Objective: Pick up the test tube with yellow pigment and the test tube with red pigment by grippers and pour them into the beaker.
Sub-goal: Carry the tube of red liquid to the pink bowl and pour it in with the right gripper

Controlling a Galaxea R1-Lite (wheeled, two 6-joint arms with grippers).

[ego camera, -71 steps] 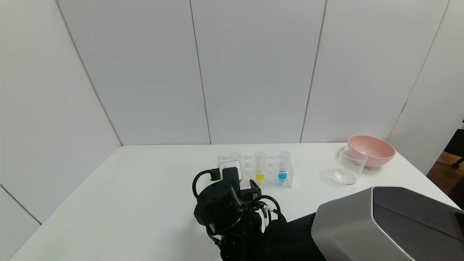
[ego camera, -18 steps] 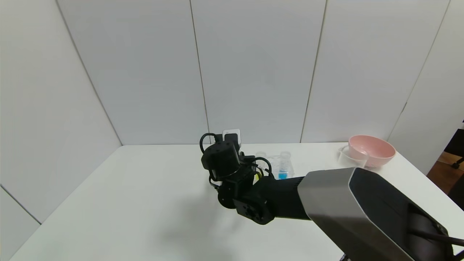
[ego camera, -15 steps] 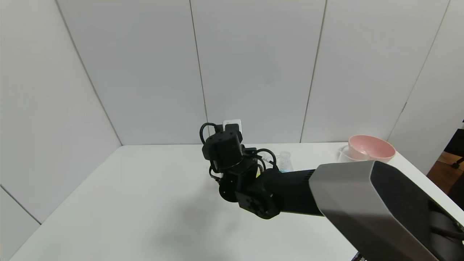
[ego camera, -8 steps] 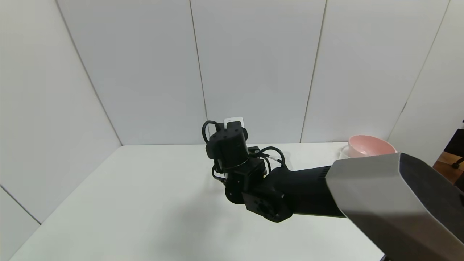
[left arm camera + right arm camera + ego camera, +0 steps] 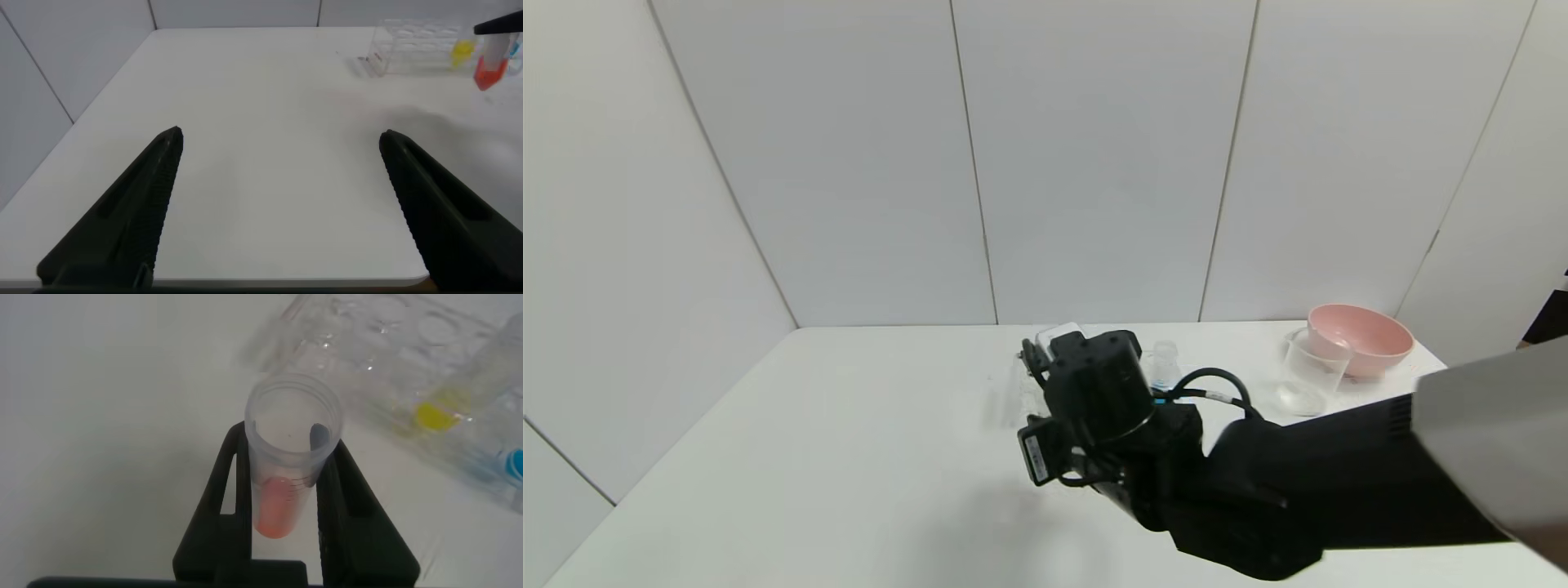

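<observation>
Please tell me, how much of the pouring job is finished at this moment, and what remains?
Done: the right gripper is shut on the test tube with red pigment, lifted clear of the rack. In hand: carrying it; the red liquid is in the tube. Left: the beaker looks empty, the test tube with yellow pigment sits in the rack, and the left gripper hangs open, apart.

A matte black jointed robot arm (image 5: 1258,498) with looped black cables (image 5: 1205,384), a silver-grey outer segment (image 5: 1494,433), a small white label (image 5: 1036,454) and flat black fingers (image 5: 122,220).
</observation>
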